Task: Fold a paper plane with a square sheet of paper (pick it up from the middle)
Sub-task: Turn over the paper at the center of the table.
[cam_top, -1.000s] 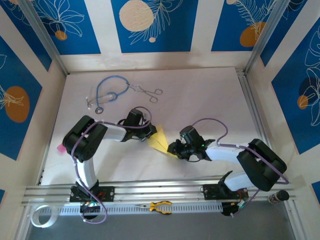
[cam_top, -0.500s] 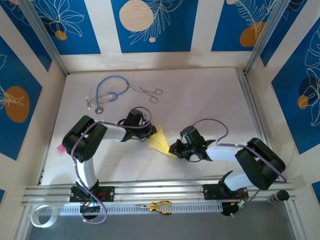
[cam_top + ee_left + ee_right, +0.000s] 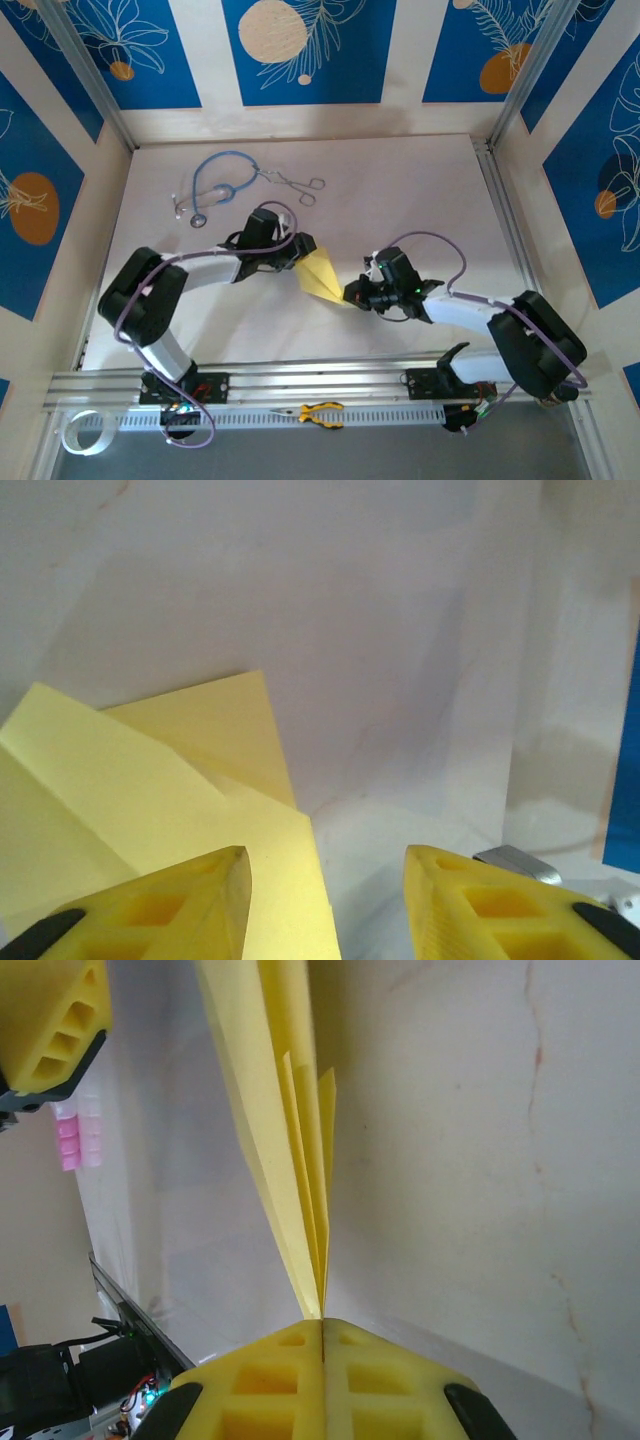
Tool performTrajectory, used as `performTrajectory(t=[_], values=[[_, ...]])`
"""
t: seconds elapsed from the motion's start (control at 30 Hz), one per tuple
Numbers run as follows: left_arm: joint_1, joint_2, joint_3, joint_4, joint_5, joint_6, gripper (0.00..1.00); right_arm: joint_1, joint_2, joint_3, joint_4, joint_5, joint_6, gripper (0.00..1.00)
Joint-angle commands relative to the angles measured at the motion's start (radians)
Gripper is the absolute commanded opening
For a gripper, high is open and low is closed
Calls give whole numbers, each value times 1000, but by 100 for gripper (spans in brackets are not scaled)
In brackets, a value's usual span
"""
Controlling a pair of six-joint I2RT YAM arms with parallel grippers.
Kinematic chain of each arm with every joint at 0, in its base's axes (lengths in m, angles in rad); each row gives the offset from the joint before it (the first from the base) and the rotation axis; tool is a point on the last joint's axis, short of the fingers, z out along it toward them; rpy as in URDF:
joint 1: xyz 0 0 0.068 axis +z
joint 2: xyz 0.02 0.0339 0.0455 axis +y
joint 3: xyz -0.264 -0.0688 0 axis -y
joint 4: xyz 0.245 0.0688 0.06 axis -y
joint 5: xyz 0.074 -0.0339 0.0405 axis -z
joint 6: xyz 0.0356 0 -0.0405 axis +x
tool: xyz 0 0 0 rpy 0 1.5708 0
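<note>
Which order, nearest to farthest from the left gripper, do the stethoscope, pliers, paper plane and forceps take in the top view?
1. paper plane, right at the left gripper fingertips.
2. forceps, beyond it toward the back.
3. stethoscope, back left.
4. pliers, on the near rail.

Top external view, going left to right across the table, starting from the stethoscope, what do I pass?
The stethoscope → left gripper → paper plane → right gripper, shut on the plane's tip. The forceps overlap the left gripper's span, so they are left out.
</note>
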Motion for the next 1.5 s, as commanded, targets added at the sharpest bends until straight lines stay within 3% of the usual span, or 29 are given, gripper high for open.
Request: performTrajectory(t=[0.0, 0.3, 0.6, 1.0, 1.23, 1.47], values=[[6, -79, 29, -95, -56, 62, 47, -31, -63, 14, -110, -18, -97, 2], [-8, -266, -10, -198, -213, 131, 53, -59, -259, 231, -528, 216, -412, 2], [-4, -381, -52, -242, -290, 191, 58, -31, -204, 495, -857, 488, -616, 2], [15, -491, -95, -317, -424, 207, 61, 148, -55, 611, -1012, 992, -710, 2], [28, -574, -139, -372, -515, 192, 64, 236, 107, 601, -959, 1090, -793, 2], [65, -673, -200, -400, -563, 158, 66, 417, 319, 646, -959, 1143, -813, 1]])
